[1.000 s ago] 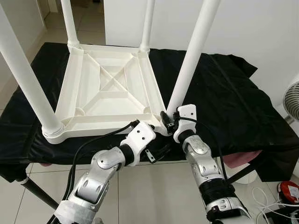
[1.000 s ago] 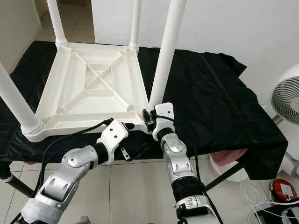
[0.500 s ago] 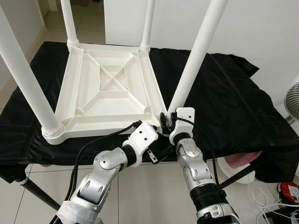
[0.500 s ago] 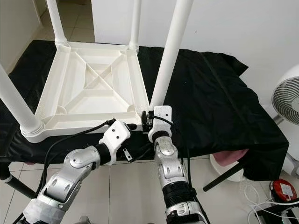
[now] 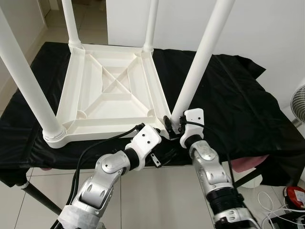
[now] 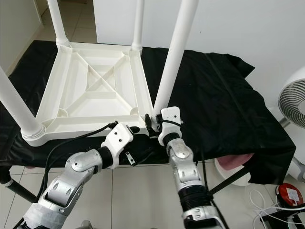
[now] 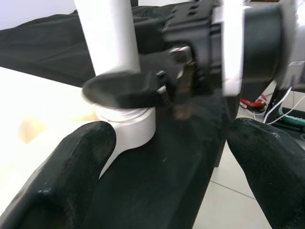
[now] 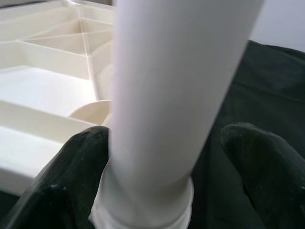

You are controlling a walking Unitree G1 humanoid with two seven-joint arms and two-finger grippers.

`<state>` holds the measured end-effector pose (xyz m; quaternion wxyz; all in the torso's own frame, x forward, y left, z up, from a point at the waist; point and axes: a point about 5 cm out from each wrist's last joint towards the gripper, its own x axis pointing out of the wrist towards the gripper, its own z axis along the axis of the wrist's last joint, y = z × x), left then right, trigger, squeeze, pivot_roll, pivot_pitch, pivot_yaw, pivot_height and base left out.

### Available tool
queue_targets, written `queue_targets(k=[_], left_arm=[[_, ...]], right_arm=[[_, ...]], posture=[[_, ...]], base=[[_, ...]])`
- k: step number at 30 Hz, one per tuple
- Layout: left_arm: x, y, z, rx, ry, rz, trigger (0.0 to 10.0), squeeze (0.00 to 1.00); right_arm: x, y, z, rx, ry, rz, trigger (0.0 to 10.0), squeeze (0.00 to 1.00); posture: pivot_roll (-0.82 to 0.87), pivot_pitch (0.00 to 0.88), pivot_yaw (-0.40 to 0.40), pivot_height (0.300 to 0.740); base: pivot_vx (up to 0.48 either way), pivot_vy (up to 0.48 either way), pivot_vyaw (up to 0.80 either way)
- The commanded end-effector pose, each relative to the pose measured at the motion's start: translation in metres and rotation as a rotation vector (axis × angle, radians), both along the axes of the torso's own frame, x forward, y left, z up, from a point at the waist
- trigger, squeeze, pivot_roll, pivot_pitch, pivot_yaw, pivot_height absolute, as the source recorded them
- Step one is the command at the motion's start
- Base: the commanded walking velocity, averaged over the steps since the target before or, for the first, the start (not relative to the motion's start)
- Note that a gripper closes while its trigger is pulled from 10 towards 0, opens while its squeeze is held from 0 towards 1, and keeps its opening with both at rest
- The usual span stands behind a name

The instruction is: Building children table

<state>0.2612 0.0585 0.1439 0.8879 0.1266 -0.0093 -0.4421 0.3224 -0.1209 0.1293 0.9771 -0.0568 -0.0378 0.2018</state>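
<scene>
The white children's table [image 5: 114, 90] lies upside down on a black cloth [image 5: 238, 105], with its legs pointing up. My right gripper [image 8: 167, 167] is open at the near right corner. Its fingers [image 8: 81, 176] straddle the base of the near right leg [image 5: 200, 62]; one pad touches the leg, and a gap shows beside the other. My left gripper [image 7: 167, 157] is open too, just off the same corner [image 7: 128, 129] at the table's front edge, pointing at the leg's socket and holding nothing.
Three other legs stand at the far corners [image 5: 71, 24] [image 5: 151, 24] and the near left corner [image 5: 28, 90]. A white fan [image 6: 293, 95] stands on the right, a white wall is behind. A pink thing [image 5: 248, 162] rests on a white tub, and cables lie on the tiled floor.
The near right leg's top has leaned further right. My right wrist shifted left, then back right, staying at the leg's base. The left arm has barely moved.
</scene>
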Motion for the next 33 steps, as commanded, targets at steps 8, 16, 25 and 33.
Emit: queue_targets(k=[8, 16, 25, 33], left_arm=[[-0.001, 0.003, -0.002, 0.019, 0.001, 0.011, 10.0, 0.00], [0.000, 0.003, 0.000, 0.019, -0.002, 0.012, 10.0, 0.00], [0.002, 0.003, 0.002, 0.015, -0.008, 0.018, 10.0, 0.00], [0.002, 0.003, 0.003, 0.015, -0.011, 0.023, 10.0, 0.00]], right_arm=[[0.014, -0.022, -0.003, -0.110, 0.045, 0.264, 10.0, 0.00], [0.028, -0.021, -0.001, -0.128, 0.077, 0.310, 10.0, 0.00], [0.034, -0.008, -0.003, -0.141, 0.093, 0.369, 1.8, 0.00], [0.031, -0.009, -0.012, -0.145, 0.115, 0.387, 0.0, 0.00]], posture=[[0.04, 0.015, -0.087, 0.740], [0.05, 0.012, -0.087, 0.740], [0.06, 0.009, -0.089, 0.740], [0.05, 0.010, -0.086, 0.740]], base=[[0.000, 0.000, 0.00], [0.000, 0.000, 0.00], [0.000, 0.000, 0.00], [0.000, 0.000, 0.00]])
